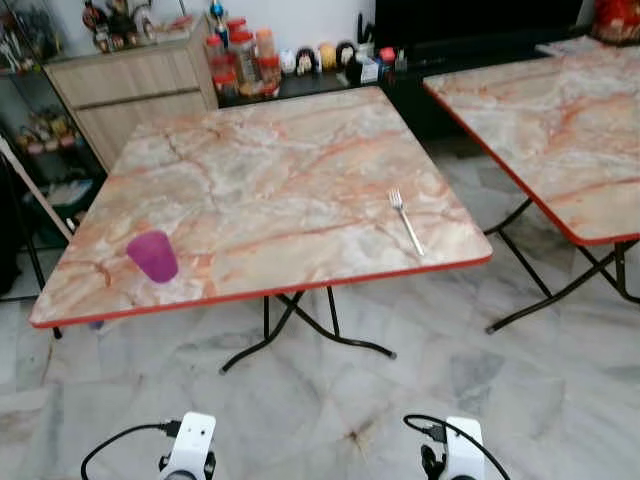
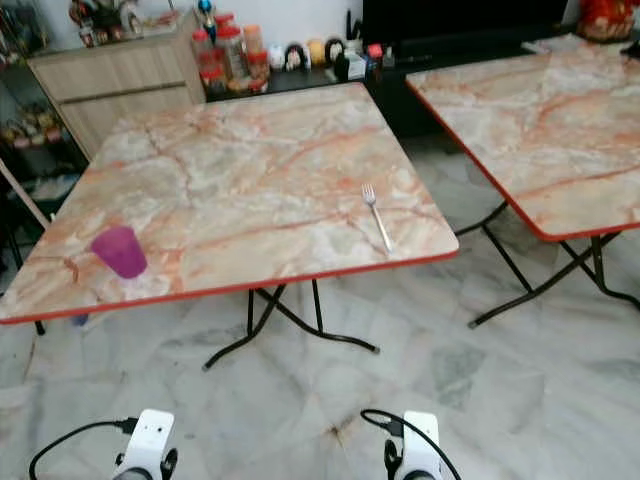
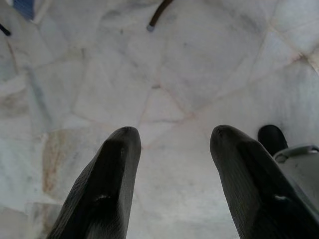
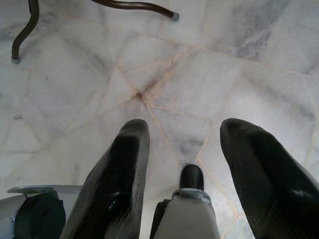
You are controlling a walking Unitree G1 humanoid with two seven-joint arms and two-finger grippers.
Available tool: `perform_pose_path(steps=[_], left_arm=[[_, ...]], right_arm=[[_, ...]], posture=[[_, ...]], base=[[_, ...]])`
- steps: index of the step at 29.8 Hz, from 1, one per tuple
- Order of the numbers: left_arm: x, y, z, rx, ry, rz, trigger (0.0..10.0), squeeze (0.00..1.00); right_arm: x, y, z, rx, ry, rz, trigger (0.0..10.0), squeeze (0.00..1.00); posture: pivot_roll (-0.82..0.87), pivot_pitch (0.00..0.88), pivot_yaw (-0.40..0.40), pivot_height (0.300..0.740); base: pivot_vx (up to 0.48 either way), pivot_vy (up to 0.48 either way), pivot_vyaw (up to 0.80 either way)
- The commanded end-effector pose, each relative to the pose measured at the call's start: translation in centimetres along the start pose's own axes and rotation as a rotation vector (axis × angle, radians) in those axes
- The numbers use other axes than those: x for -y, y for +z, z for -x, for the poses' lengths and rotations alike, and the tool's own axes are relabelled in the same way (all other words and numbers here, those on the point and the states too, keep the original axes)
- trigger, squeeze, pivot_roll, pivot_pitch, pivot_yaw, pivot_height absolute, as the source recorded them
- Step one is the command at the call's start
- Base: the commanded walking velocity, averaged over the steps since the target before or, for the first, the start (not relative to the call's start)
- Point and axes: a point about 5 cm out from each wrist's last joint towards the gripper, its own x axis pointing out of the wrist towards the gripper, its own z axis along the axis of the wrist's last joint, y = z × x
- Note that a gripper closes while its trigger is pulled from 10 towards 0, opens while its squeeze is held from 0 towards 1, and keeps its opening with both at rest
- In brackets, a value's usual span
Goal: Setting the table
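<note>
Standing a little way back from the marble-patterned folding table (image 1: 270, 170), the robot faced a setting that was barely begun. A purple plastic cup (image 1: 152, 256) stood upright near the table's front left corner, and a metal fork (image 1: 406, 221) lay well apart from it toward the front right edge, tines pointing away from the robot. No plate, knife or spoon was visible on the tabletop, so by my judgement most of the laying-out remained. Both arms hung low over the pale marble floor (image 1: 430, 350): the left gripper (image 3: 169, 137) pointed down at the tiles with its two black fingers spread and nothing between them, and the right gripper (image 4: 182, 132) hung likewise, fingers parted and empty. A second matching table (image 1: 560, 120) stood to the right, and a wooden sideboard (image 1: 130, 90) with jars beside it stood behind.
</note>
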Motion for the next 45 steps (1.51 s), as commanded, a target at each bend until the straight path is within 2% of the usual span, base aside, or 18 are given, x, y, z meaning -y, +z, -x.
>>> perform_pose_path(steps=[1, 6, 10, 27, 36, 45], left_arm=[[-0.33, -0.11, 0.02, -0.002, 0.007, -0.005, 10.0, 0.00], [-0.33, -0.24, 0.05, -0.008, 0.009, 0.001, 10.0, 0.00], [-0.18, -0.15, 0.03, -0.006, 0.009, 0.006, 10.0, 0.00], [-0.56, 0.25, -0.10, 0.003, 0.015, 0.001, 10.0, 0.00], [-0.55, 0.31, -0.11, 0.007, 0.016, 0.005, 10.0, 0.00], [-0.46, 0.37, -0.12, 0.011, 0.014, 0.009, 10.0, 0.00]], right_arm=[[-0.26, 0.01, 0.00, 0.004, 0.005, 0.005, 10.0, 0.00], [-0.26, 0.25, -0.06, 0.010, 0.008, 0.013, 10.0, 0.00], [-0.07, 0.69, -0.17, 0.021, 0.000, -0.014, 10.0, 0.00], [-0.31, 0.78, -0.21, 0.021, 0.000, -0.009, 10.0, 0.00], [-0.14, 0.93, -0.23, 0.029, -0.012, -0.038, 10.0, 0.00], [-0.15, 0.96, -0.23, 0.032, -0.009, -0.037, 10.0, 0.00]], posture=[[0.04, 0.000, 0.087, 0.740], [0.04, 0.000, 0.080, 0.740], [0.04, 0.000, 0.077, 0.740], [0.04, 0.000, 0.089, 0.740], [0.04, 0.000, 0.091, 0.740], [0.04, 0.000, 0.088, 0.740]], base=[[0.000, 0.000, 0.00], [0.000, 0.000, 0.55], [0.000, 0.000, 0.00], [0.000, 0.000, 0.00], [0.000, 0.000, 0.00], [0.276, 0.000, 0.00]])
